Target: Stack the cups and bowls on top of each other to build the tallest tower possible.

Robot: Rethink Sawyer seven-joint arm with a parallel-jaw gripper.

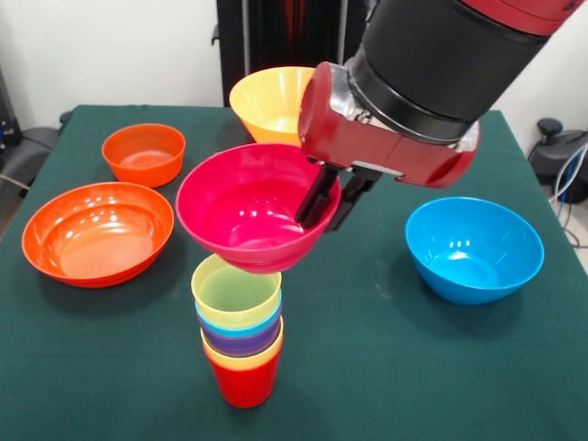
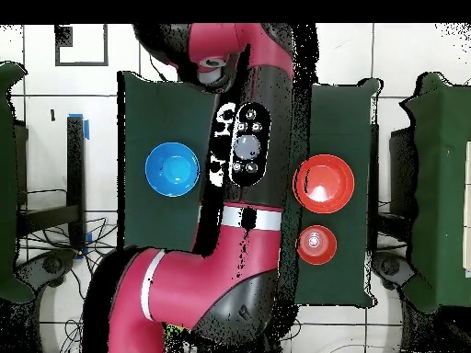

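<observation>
In the front view my gripper [image 1: 325, 213] is shut on the right rim of the small magenta-pink bowl [image 1: 241, 213], one finger inside and one outside. The bowl hangs tilted, its bottom at or just above the top of the tower [image 1: 241, 331] of nested cups. The tower has a red cup [image 1: 243, 381] as base, then yellow-orange, purple and blue cups, with a pale yellow cup [image 1: 235, 292] on top. In the overhead view my arm hides the gripper, the pink bowl and the tower.
On the green table [image 1: 413, 367] stand a large blue bowl [image 1: 473, 248] [image 2: 172, 169], a large yellow-orange bowl [image 1: 268, 101] behind my gripper, a wide shallow orange bowl [image 1: 96, 231] [image 2: 323, 181] and a small orange bowl [image 1: 143, 153] [image 2: 315, 244].
</observation>
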